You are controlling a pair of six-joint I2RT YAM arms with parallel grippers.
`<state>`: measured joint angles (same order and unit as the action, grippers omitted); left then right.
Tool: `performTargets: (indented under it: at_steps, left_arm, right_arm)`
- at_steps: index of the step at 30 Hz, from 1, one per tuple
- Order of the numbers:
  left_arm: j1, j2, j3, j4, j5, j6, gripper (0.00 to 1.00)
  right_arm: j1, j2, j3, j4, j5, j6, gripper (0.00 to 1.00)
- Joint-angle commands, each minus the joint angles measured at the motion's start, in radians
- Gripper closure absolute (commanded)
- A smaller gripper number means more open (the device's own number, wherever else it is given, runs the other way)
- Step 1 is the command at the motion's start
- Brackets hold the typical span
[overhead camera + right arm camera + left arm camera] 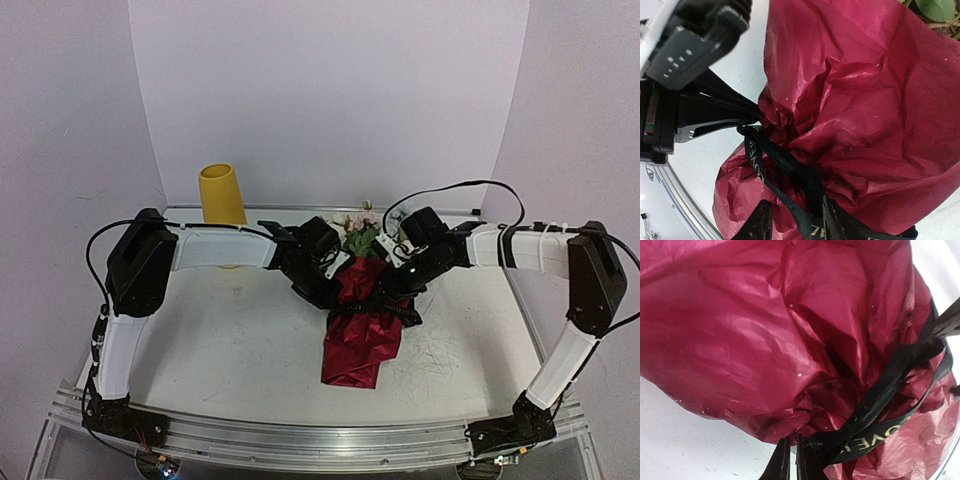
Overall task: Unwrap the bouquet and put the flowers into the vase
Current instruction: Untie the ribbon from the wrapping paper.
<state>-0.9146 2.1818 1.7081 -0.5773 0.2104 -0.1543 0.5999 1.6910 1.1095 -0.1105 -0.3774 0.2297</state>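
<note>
Shows a flat white counter [230, 330], marked with fine dark scratches [452, 352] toward its right side. Closed in on three sides by plain pale lilac panels: a back wall [330, 90], a left wall [70, 120], a right wall [590, 110]. Edged at the near side by a ribbed silver aluminium rail [320, 436]. Lit softly and evenly, with only faint shadows.

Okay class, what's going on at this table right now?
Two robot arms work on the wrapped bouquet lying on the table. On the left arm the jaws are shut at the bouquet's tied neck. On the right arm they stand open astride the black ribbon. The paper is on, and the yellow vase stands at the back left.
</note>
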Motion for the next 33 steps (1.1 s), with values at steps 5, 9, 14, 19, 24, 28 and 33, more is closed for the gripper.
performTargets:
  at_steps: [5, 9, 14, 19, 24, 28, 33]
  left_arm:
    - [0.002, -0.024, 0.054, 0.001, 0.012, 0.015, 0.93]
    - [0.002, -0.025, 0.055, 0.001, 0.01, 0.015, 0.93]
    - [0.002, -0.028, 0.055, 0.001, 0.002, 0.014, 0.93]
    - [0.001, -0.029, 0.063, 0.0, -0.003, 0.013, 0.93]
    - [-0.001, -0.028, 0.083, 0.002, -0.008, 0.013, 0.93]
    - [-0.004, -0.025, 0.093, 0.002, -0.006, 0.014, 0.93]
    - [-0.007, -0.024, 0.104, 0.003, -0.016, 0.011, 0.93]
  right_arm:
    - [0.023, 0.037, 0.002, -0.077, 0.04, -0.035, 0.73]
    - [0.032, 0.044, 0.008, -0.091, 0.067, -0.042, 0.83]
    - [0.032, -0.008, -0.002, -0.09, 0.104, -0.029, 1.0]
    - [0.032, -0.079, -0.005, -0.087, 0.161, -0.015, 1.0]
    - [0.032, -0.125, -0.002, -0.087, 0.199, 0.002, 1.0]
    - [0.032, -0.12, 0.009, -0.087, 0.197, 0.027, 0.99]
    - [0.032, -0.109, 0.018, -0.078, 0.2, 0.075, 0.98]
